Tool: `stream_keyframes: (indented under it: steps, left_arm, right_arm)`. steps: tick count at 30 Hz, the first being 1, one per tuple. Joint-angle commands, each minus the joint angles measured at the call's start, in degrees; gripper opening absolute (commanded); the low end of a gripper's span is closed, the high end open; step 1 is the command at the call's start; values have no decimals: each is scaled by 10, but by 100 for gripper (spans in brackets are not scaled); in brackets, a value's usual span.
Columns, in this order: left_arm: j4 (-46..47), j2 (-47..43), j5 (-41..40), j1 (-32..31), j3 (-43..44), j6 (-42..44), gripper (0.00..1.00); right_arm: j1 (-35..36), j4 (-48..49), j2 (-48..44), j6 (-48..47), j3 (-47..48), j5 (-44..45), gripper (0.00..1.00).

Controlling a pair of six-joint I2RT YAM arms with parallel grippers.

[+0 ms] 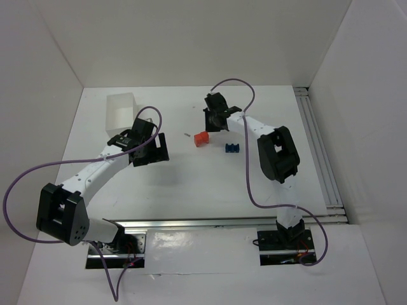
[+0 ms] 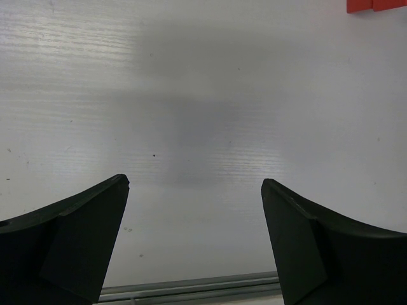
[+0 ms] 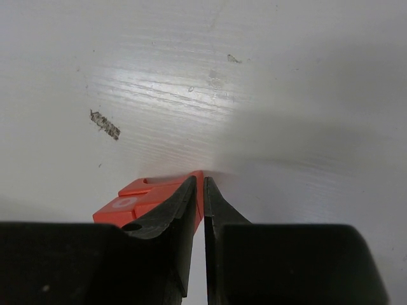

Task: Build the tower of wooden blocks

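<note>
Red block point(image 1: 201, 139) mid-table point(image 1: 159, 184); blue block point(image 1: 232, 149) near it, apart. Right gripper point(image 3: 203, 181) pinched together, empty, tips at red block's edge. Left gripper point(image 2: 194, 184) spread wide, empty. Judged light, rigid, smooth-painted; best gripped across flat opposite sides.

The red-orange block point(image 1: 201, 138) sat flat on the white surface point(image 1: 191, 184) near its middle, with a notched top and a pale ring on one face. The blue block point(image 1: 232, 148), smaller, darker and notched along its top, lay near it to the right and slightly closer to the arm bases. The two were apart, each resting directly on the surface.
</note>
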Motion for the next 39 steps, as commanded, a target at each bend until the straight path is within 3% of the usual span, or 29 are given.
stream_keyframes:
  steps: [1,5,10,13,14,18,28,39]
  left_arm:
    - [-2,-2,-3,-3,10,0,99]
    - [-2,-2,-3,-3,4,0,99]
    - [-2,-2,-3,-3,4,0,99]
    - [-2,-2,-3,-3,4,0,99]
    - [-2,-2,-3,-3,4,0,99]
    - [3,-8,2,-3,-1,0,99]
    - [8,-20,12,-8,-6,0,99]
    - [3,-15,7,-8,-6,0,99]
  right_arm:
    - [8,-6,4,-7,28,7,17]
    - [8,-6,-6,1,23,41,18]
    - [8,9,-90,30,-22,180,29]
    - [8,9,-141,30,-44,232,59]
    - [8,-3,-152,30,-44,237,80]
    - [-12,-34,-191,30,-96,224,98]
    - [-39,-26,-220,30,-227,95,100]
    - [-44,-7,-150,23,-234,93,100]
